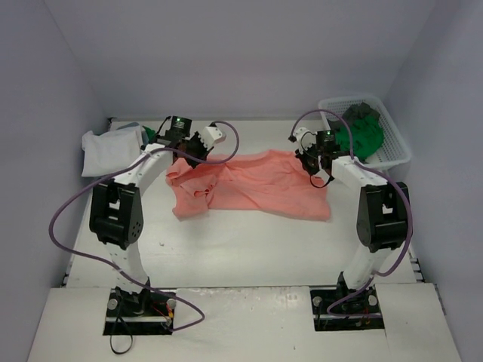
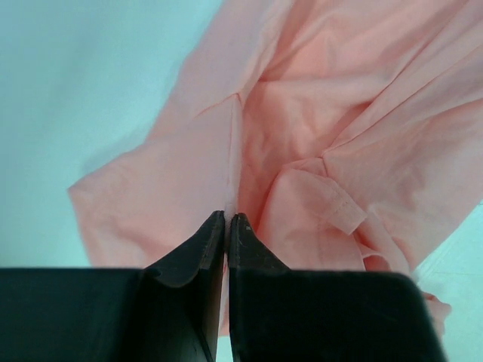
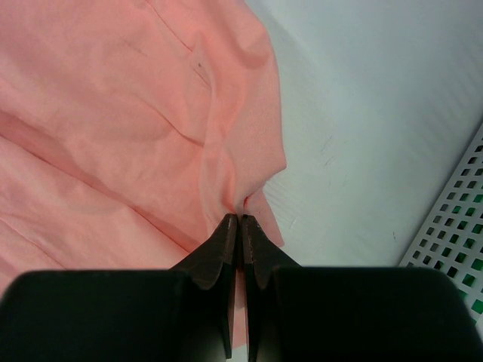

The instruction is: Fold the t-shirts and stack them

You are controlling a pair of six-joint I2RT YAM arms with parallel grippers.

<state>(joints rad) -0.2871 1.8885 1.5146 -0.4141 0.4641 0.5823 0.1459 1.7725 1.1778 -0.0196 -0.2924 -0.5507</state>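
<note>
Left gripper (image 2: 228,219) and right gripper (image 3: 240,220) are each clamped on an edge of the salmon t-shirt (image 1: 264,185). Each bite looks thin, perhaps; a hard pull could slip it free.

T-shirt (image 1: 256,188) spread centrally on table (image 1: 249,249), basket (image 1: 398,136) far right holding clothes (image 1: 358,136), seemingly a folded pile (image 1: 106,151) far left.

Left arm (image 1: 115,213): raised from its base, bent at the elbow, forearm extended forward and inward.
Left gripper (image 2: 228,217): pointed downward, fingers pressed together on a fold of the salmon-pink t-shirt (image 2: 302,136).
Right arm (image 1: 381,215): likewise raised and bent, forearm extended forward and inward.
Right gripper (image 3: 240,219): pointed downward, fingers pressed together on an edge of the same t-shirt.
</note>
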